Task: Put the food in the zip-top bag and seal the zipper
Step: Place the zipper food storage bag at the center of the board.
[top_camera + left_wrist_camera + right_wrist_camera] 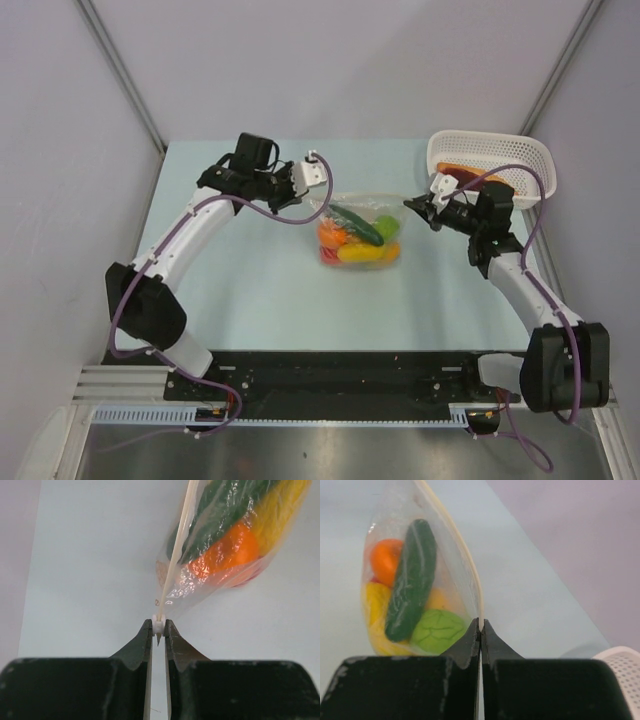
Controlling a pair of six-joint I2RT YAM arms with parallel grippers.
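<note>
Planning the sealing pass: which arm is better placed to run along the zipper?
Probably left. The left tool pinches the zipper at a white end tab, strip stretching ahead; the right tool holds the far end.

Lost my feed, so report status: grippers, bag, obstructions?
Left gripper shut on zipper end. Right gripper shut on other end. Food inside zip-top bag. Nothing in the way; basket sits aside.

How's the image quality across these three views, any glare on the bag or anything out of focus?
Top external: even soft light, faint shadows, sharp, though the zip-top bag is small. Left wrist: white glare speckles the crinkled plastic over the food; the left gripper is a dark silhouette. Right wrist: little glare; the white basket in the corner is blurred.
</note>
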